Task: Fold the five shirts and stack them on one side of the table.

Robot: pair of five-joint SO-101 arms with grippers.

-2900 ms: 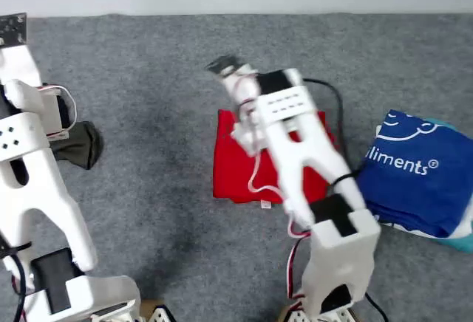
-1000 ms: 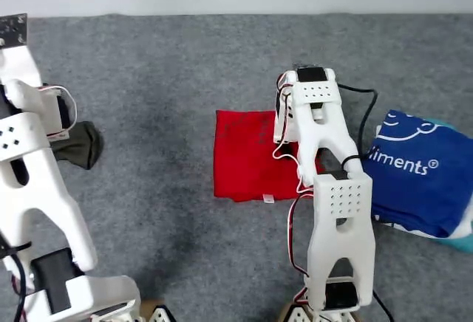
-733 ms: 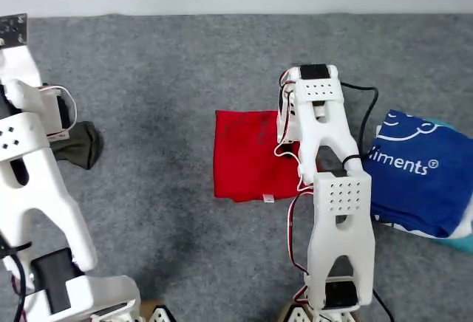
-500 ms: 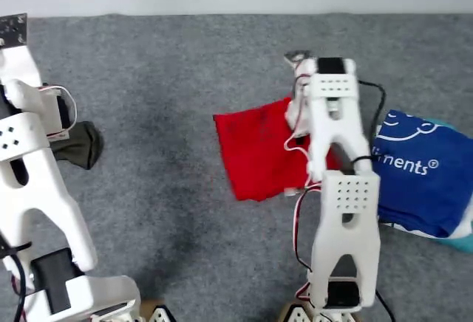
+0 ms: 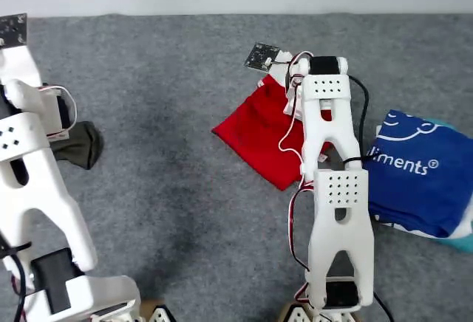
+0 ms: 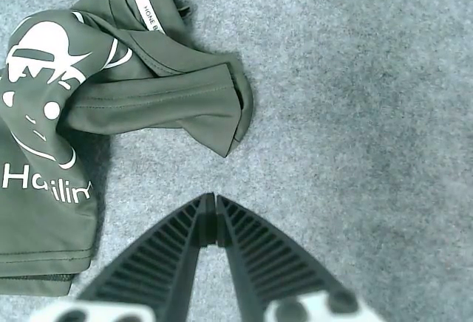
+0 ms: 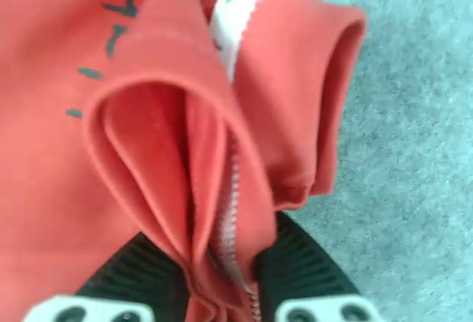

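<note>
A folded red shirt lies skewed on the grey table, one end lifted. My right gripper is shut on that shirt's bunched edge; the right arm covers that end in the high view. A folded blue shirt with white print lies at the right on a teal one. At the far left an olive shirt lies crumpled; it is also in the high view. My left gripper hangs shut well above the carpet beside the olive shirt, holding nothing.
The grey carpeted table stretches bare between the two arms. The left arm's white body stands along the left edge. A pale wall runs behind the table's far edge.
The right gripper has closed on the red shirt's edge and dragged it back; the shirt has turned from square to slanted. The left arm has kept still.
</note>
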